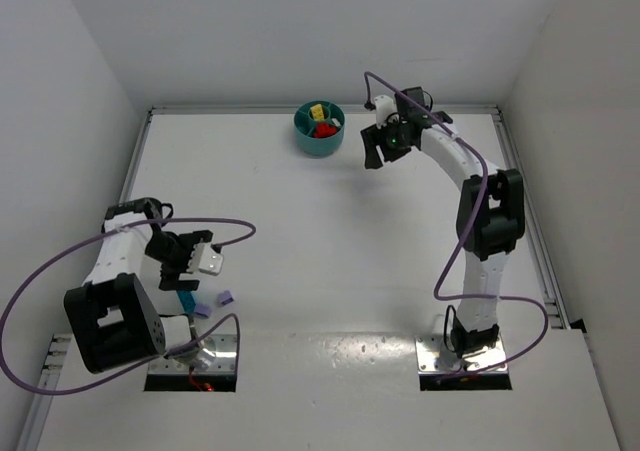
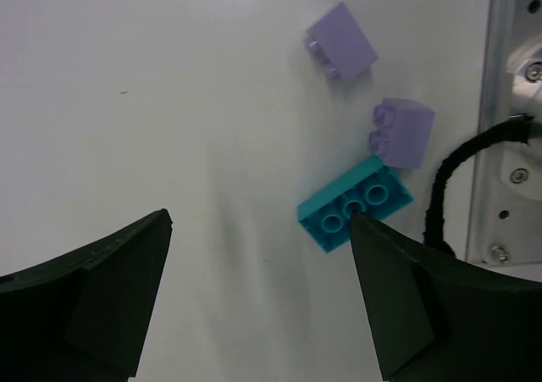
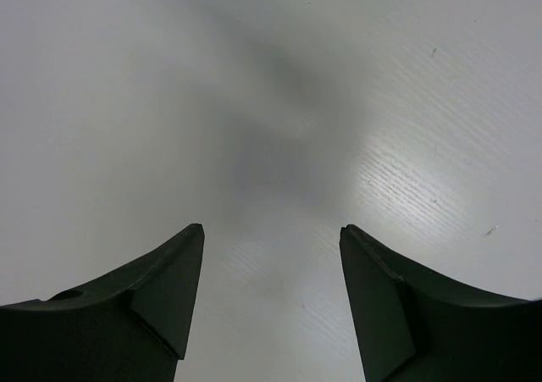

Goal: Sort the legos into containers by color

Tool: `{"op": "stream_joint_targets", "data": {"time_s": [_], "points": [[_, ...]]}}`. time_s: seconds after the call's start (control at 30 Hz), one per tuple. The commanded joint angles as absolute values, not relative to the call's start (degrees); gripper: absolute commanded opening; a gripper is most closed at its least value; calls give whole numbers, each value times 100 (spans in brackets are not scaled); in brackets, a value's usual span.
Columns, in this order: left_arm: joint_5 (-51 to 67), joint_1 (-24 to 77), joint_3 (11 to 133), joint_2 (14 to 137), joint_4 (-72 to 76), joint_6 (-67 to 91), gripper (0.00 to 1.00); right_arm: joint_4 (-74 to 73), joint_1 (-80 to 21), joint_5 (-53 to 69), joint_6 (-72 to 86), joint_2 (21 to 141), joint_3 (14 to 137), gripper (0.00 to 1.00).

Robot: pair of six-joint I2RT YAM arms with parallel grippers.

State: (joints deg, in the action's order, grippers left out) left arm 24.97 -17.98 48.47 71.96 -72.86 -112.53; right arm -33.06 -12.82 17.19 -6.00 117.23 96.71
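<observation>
Left gripper point(image 2: 258, 301): fingers spread wide, nothing held. A small teal plastic brick point(image 2: 356, 206) lies hollow underside up just beside one fingertip at the near left of the white table point(image 2: 127, 102). Its long axis is diagonal in the wrist view, and that finger hides part of one long edge. A pale purple plastic brick point(image 2: 402, 130) appears to touch its end; a second purple brick point(image 2: 341, 41) lies apart. A black cable point(image 2: 449, 179) and a metal base plate point(image 2: 508, 102) crowd that side.

Right gripper point(image 3: 271, 301): parted, empty. The round teal plastic bowl point(image 1: 318, 147), far centre, holds a red brick point(image 1: 324, 129) and a yellow brick point(image 1: 318, 112); its dividers are visible.
</observation>
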Motion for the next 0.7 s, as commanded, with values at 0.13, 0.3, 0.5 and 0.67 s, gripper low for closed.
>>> {"op": "stream_joint_targets", "data": {"time_s": [0.13, 0.3, 0.5, 0.67], "points": [[1882, -1758, 4299, 7119, -7453, -14818, 88, -3146, -1248, 1784, -606, 11224, 9598, 66], [1626, -1819, 4096, 7119, -7453, -14766, 85, -3146, -1248, 1731, -659, 11171, 9492, 66], [1152, -2153, 3929, 7172, -7453, -15142, 85, -3146, -1248, 1731, -659, 11232, 9492, 66], [1081, -2373, 3771, 7304, -7453, -15486, 85, -3146, -1248, 1731, -659, 11303, 9615, 66]]}}
